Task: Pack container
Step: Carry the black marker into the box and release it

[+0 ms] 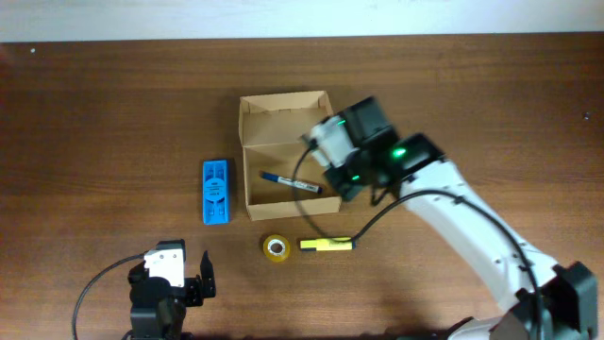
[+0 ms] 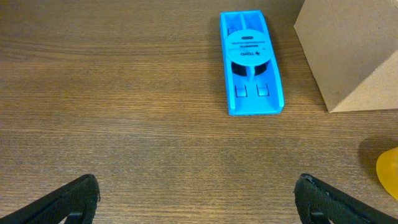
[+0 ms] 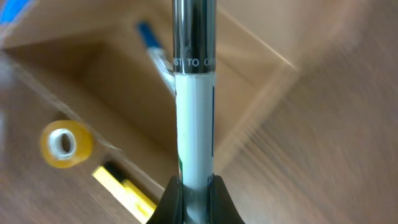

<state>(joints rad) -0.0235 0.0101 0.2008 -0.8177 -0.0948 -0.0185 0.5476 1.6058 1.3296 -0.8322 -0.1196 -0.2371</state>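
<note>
Overhead: your right gripper point(image 1: 326, 151) hangs over the right wall of the open cardboard box point(image 1: 274, 156), mid-table with a blue pen point(image 1: 288, 181) inside; its load is hidden beneath the wrist. Left wrist: the left gripper point(image 2: 196, 186) stands spread and empty near the blue case point(image 2: 250, 62), only a box corner showing. Right wrist: its jaws clamp a white marker point(image 3: 194, 124) (far end blurred, cut off), and releasing this near the wall could drop it outside, on the bare table to the right.
</note>
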